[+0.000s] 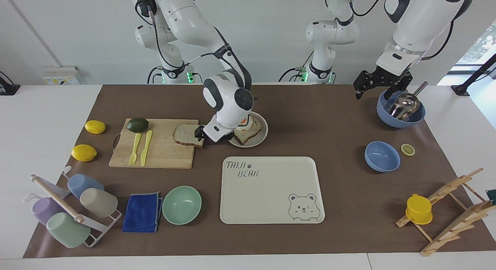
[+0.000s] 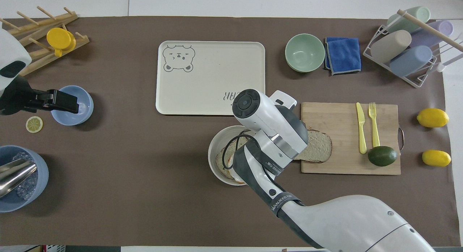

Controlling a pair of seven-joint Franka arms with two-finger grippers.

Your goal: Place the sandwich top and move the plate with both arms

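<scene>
— Which step were we on?

— The first one, by our reading: fetching the plain square slice of light wheat bread with a brown crust [image 1: 187, 135]. It lay flat on the pale wooden cutting board [image 1: 159, 150], at the board's corner nearest the small round beige-grey plate [image 1: 259, 140], and it overhung that edge a little. The plate carried the other slice with the fried egg, just beside the board toward the left arm's end of the bench.

— And our end effectors?

— The right end effector [image 1: 205, 135] sat low between the board and the plate, at the slice's edge, fingers spread wide and holding nothing. Whether a fingertip touched the crust, we could not tell. The left end effector [image 1: 381, 85] waited well away from the board, near the small blue bowl, likewise wide open and empty.

— What did the next move call for?

— We judged the right fingers had to straddle the thin slice and close gently, then lift it and carry it over the egg.
</scene>
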